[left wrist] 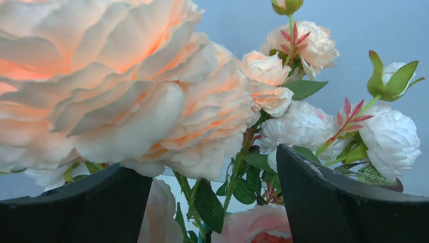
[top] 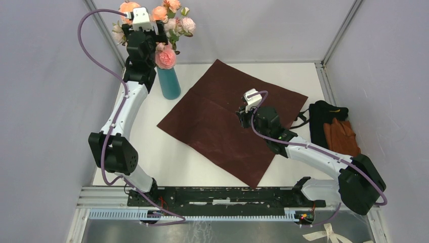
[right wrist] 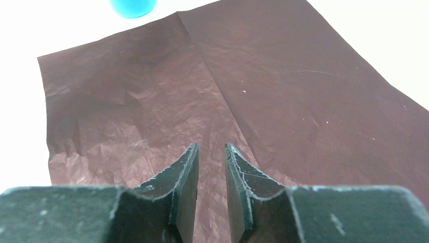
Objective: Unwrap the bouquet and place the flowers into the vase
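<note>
The flowers (top: pixel 165 56), pink and peach roses on green stems, stand in the teal vase (top: pixel 169 83) at the back left of the table. My left gripper (top: pixel 145 31) is up among the blooms. In the left wrist view it (left wrist: pixel 200 158) is open, with green stems (left wrist: pixel 236 172) between its wide-apart fingers and touching neither. The bouquet's maroon wrapping paper (top: pixel 222 121) lies spread flat mid-table. My right gripper (top: pixel 242 117) hovers low over the paper (right wrist: pixel 283 76), its jaws a narrow gap apart with nothing between them (right wrist: pixel 211 146). The vase's base (right wrist: pixel 132 6) shows beyond the paper.
A black-and-orange cloth pile (top: pixel 336 129) lies at the paper's right edge, with a thin black ribbon (top: pixel 302 117) trailing beside it. Grey walls close the back and both sides. A rail (top: pixel 212 195) with the arm bases runs along the near edge.
</note>
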Robot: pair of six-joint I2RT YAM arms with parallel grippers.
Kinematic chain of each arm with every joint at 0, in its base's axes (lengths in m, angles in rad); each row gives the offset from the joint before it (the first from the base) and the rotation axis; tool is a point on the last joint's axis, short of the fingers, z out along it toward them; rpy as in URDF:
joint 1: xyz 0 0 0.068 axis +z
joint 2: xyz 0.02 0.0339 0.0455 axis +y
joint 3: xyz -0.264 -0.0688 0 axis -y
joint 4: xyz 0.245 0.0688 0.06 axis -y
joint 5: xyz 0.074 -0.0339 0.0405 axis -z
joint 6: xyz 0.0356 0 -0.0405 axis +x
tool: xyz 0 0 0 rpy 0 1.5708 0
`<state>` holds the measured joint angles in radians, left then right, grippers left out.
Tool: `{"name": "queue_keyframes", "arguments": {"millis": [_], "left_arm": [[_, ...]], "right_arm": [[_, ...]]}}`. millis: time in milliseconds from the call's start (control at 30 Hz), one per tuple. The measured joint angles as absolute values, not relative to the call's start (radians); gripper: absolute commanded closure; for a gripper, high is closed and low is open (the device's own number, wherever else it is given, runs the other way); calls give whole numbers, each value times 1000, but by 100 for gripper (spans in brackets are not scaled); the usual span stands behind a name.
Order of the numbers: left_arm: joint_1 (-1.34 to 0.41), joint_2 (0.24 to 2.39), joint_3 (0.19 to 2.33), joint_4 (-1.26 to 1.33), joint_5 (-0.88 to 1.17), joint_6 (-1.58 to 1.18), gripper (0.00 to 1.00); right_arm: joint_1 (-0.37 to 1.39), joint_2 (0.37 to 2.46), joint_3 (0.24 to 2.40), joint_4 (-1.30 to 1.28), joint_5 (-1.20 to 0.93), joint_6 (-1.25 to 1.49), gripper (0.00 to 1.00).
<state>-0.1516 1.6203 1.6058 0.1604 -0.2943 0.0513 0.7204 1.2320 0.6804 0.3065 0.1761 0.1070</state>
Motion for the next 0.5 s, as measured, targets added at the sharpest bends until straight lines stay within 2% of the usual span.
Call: {"name": "queue_keyframes", "arguments": {"millis": [33, 133, 300, 500], "left_arm": [[-152, 1621, 1612, 154, -295, 51, 18], [-152, 1641, 1660, 129, -298, 51, 19], [-152, 1710, 1798, 43, -297, 47, 16], [-152, 1752, 1935, -107, -305, 26, 16]], "right_arm": [[720, 1232, 680, 307, 175, 107, 69], [720, 1232, 680, 307, 173, 107, 69], [720, 1232, 680, 307, 173, 107, 69], [720, 1241, 680, 321, 170, 107, 69]]}}
